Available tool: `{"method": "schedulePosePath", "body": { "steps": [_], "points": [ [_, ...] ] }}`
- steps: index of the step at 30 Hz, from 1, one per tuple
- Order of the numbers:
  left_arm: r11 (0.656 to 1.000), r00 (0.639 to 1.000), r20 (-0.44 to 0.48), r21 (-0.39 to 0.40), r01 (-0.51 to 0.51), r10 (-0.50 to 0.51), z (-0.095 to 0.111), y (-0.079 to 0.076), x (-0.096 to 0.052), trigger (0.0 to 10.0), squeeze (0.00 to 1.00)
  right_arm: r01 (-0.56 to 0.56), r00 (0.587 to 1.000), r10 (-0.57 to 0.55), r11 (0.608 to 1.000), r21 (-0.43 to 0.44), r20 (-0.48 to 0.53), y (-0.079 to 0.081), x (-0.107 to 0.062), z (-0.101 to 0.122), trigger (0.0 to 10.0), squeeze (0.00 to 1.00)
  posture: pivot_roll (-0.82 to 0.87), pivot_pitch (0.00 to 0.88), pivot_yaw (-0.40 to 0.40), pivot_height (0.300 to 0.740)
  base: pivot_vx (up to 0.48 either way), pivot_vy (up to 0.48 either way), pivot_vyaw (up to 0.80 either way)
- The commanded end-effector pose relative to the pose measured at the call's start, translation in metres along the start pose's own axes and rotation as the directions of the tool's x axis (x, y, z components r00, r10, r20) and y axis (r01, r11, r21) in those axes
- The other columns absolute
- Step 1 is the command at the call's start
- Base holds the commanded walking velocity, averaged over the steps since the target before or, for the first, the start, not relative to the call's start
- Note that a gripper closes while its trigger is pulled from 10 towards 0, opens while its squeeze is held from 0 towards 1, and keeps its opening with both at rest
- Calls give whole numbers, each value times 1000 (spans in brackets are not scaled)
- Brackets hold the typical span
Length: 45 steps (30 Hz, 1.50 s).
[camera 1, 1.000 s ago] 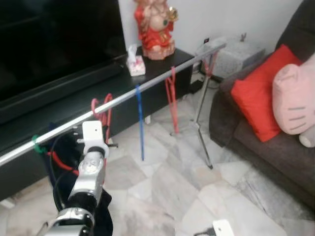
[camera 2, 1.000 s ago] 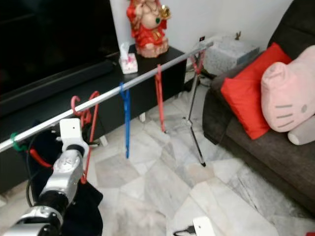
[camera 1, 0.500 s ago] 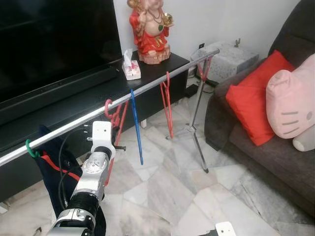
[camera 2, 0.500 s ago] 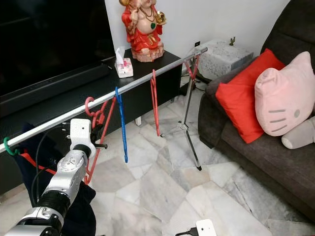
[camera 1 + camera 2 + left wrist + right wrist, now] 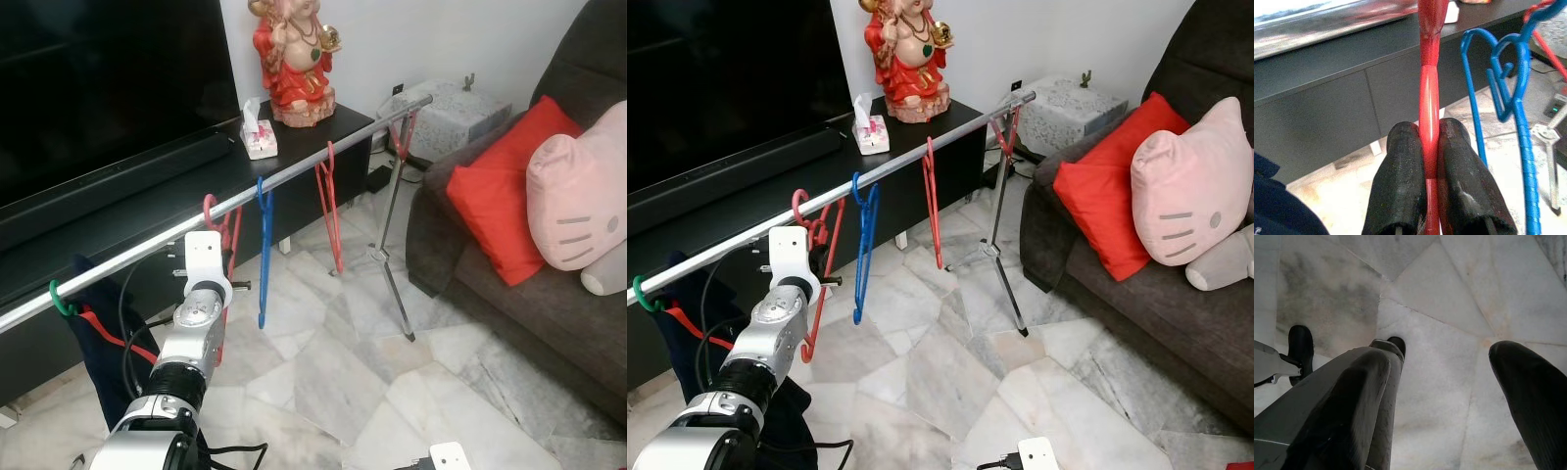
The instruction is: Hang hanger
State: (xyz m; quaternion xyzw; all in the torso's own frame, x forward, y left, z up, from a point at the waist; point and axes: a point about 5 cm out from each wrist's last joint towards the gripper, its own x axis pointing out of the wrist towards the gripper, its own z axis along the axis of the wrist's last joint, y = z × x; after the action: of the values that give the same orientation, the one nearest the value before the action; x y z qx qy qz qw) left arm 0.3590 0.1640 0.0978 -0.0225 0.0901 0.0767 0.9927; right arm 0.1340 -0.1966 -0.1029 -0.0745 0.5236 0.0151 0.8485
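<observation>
— Pinching the red hanger (image 5: 1428,105) hard, is it?

— Yes. The left gripper (image 5: 1430,161) has both fingers (image 5: 1400,166) pressed against the hanger's thin bar. Its hook sits on the rail (image 5: 294,174), just above the raised left arm (image 5: 196,328).

— What hangs close by?

— A blue hanger (image 5: 263,250) just beside it on the rail, further along another red one (image 5: 328,206), and a fourth red one (image 5: 404,132) near the far end. Toward the near end a green hook (image 5: 59,299) holds a dark garment (image 5: 98,343) that droops beside the arm.

— Behind the rail?

— A low black cabinet (image 5: 147,196) with a dark TV (image 5: 98,78), a tissue box (image 5: 258,132) and a red statue (image 5: 294,54). A sofa (image 5: 509,264) with a red cushion (image 5: 495,186) and a pink plush pillow (image 5: 578,186) stands on the right.

— And the right gripper (image 5: 1449,377)?

— Fingers spread apart, hanging over the marble floor (image 5: 1449,293), holding nothing.
</observation>
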Motion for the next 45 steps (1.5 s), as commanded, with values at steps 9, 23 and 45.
{"method": "schedulePosePath", "body": {
  "steps": [9, 23, 45],
  "points": [
    [996, 994, -61, 2, -89, 89, 1, 2, 6, 10000, 0, 4, 1000, -4, 1000, 7, -4, 1, 0, -1, 10000, 0, -75, 0, 40, 740, 0, 0, 0],
    [993, 980, -166, 48, -106, 113, -17, 9, 4, 10000, 0, 1, 1000, -1, 1000, 3, -4, 2, 0, 0, 10000, 0, -77, 0, 45, 740, 0, 0, 0],
    [999, 995, -93, 4, 33, -32, -15, -8, -3, 10000, 1000, 0, 1000, 0, 1000, 2, -8, 2, 0, -2, 10000, 0, -79, 0, 42, 740, 0, 0, 0]
  ]
}}
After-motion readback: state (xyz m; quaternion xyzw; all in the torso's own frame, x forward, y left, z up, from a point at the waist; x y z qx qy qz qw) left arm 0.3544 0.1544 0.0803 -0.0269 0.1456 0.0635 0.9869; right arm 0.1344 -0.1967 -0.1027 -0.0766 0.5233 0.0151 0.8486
